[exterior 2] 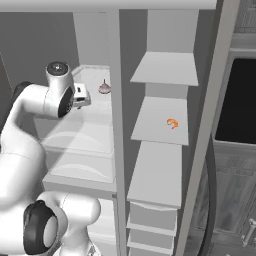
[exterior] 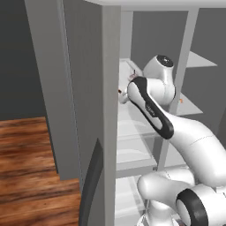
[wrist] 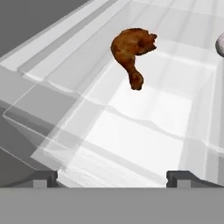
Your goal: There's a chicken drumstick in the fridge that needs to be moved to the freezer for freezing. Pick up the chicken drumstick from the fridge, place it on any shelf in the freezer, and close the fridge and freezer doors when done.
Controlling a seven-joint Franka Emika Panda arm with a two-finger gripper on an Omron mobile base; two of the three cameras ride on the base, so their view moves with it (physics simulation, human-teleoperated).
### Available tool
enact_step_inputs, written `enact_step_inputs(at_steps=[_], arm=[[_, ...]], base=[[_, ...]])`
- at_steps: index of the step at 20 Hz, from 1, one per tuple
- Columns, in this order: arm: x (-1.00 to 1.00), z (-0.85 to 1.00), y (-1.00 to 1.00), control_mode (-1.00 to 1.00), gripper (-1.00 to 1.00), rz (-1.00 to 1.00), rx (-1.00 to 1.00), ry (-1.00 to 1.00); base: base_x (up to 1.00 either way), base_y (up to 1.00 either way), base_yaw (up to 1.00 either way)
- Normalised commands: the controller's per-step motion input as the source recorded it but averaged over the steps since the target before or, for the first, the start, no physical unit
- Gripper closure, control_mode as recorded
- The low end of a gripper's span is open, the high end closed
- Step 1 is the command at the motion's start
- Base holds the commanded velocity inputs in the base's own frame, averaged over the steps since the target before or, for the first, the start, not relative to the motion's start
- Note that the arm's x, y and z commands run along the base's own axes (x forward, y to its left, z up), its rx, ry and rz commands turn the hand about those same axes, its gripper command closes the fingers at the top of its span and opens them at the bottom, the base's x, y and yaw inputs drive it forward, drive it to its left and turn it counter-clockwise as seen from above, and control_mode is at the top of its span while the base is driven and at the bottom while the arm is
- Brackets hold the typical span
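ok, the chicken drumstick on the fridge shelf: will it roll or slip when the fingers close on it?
The chicken drumstick is lumpy, with a fat end and a thin shank, so it would probably pivot rather than roll. It looks rigid, not floppy. The white shelf under it looks smooth, so a one-sided nudge from the open fingers may slide it.
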Motion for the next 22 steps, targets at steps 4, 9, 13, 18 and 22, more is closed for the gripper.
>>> enact_step_inputs(at_steps=[4, 9, 13, 18, 22], arm=[[0.61, 0.0, 0.1, -1.0, -1.0, 0.0, 0.0, 0.0], [0.59, 0.0, 0.19, -1.0, -1.0, 0.0, 0.0, 0.0], [0.53, -0.07, 0.26, -1.0, -1.0, 0.0, 0.0, 0.0], [0.49, -0.13, 0.16, -1.0, -1.0, 0.0, 0.0, 0.0], [0.48, -0.23, 0.01, -1.0, -1.0, 0.0, 0.0, 0.0]], base=[[0.0, 0.0, 0.0], [0.0, 0.0, 0.0], [0.0, 0.0, 0.0], [0.0, 0.0, 0.0], [0.0, 0.0, 0.0]])
